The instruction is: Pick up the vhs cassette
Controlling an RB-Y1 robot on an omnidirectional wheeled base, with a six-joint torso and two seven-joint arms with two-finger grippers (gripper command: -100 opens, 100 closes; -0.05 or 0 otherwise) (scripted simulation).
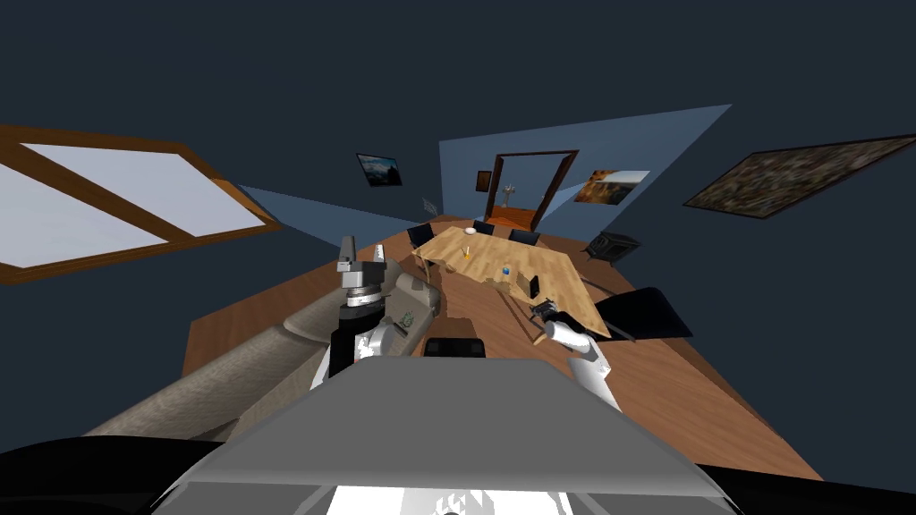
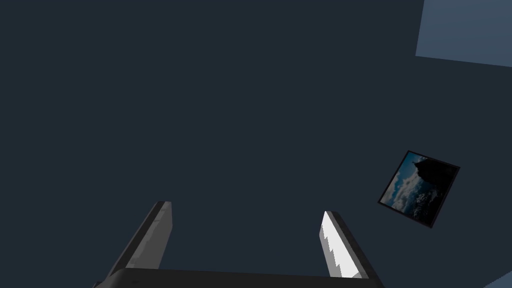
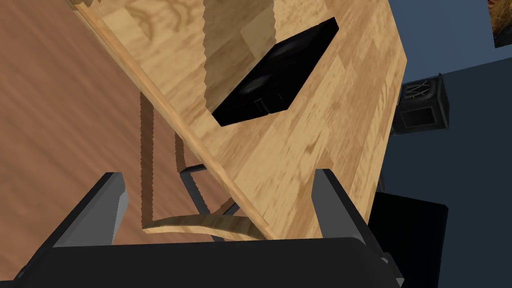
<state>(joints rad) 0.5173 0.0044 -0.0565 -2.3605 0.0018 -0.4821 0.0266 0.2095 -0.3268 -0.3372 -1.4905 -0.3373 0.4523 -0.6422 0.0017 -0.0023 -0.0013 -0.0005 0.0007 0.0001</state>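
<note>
With the right tool (image 3: 217,175) spread open just off the counter's (image 3: 325,150) edge and the black cassette (image 3: 280,75) standing on edge further in, a low reach could strike the rim, while the left tool (image 2: 247,207) waits open.

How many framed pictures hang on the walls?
4: sky picture on the left wall, small dark picture left of the doorway, orange picture right of it, large mottled picture far right. Others may be hidden.
</note>
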